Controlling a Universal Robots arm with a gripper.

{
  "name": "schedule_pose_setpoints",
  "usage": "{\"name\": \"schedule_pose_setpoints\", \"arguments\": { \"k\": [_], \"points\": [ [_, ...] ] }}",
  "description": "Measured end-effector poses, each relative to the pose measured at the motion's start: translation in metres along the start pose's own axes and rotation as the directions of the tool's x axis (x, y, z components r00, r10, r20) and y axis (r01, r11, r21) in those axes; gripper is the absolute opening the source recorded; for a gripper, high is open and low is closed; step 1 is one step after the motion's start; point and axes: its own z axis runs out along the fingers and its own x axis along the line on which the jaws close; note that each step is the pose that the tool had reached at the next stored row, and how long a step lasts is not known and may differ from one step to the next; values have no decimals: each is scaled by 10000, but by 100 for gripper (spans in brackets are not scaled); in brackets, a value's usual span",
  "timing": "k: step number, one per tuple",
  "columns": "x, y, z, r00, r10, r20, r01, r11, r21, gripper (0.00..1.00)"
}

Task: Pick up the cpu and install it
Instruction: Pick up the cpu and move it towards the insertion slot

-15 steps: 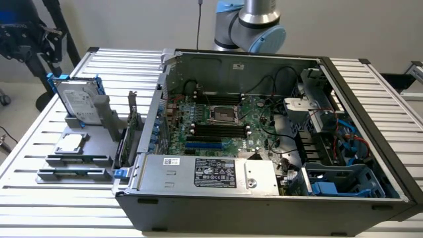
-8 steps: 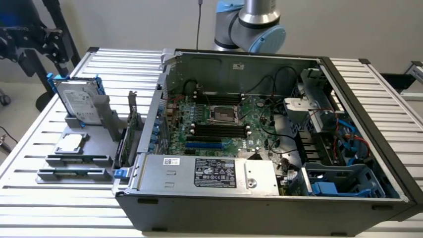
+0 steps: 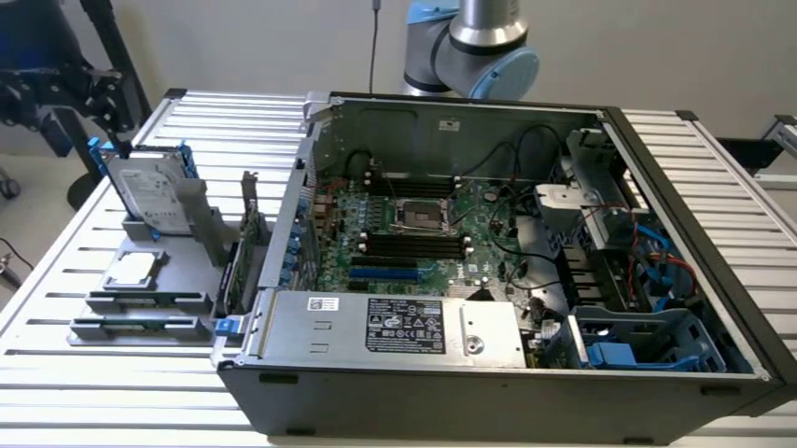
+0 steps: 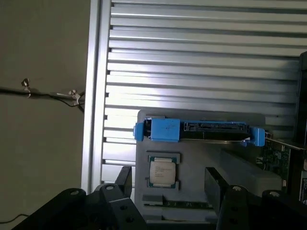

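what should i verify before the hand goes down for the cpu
1. Hand open, holding nothing: ok.
2. Cpu lying flat in its recess on the grey holder: ok.
3. Cpu lined up between the fingers in the wrist view: ok.
4. Hard drive with its blue bracket standing apart from the cpu: ok.
5. Motherboard socket empty and unlatched: cannot tell.
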Motion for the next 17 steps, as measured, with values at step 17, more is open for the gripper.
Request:
{"name": "schedule_pose_setpoints", "arguments": {
  "k": [17],
  "points": [
    [-8, -99, 304, 9999, -137, -10, 137, 9999, 32, 71]
  ]
}}
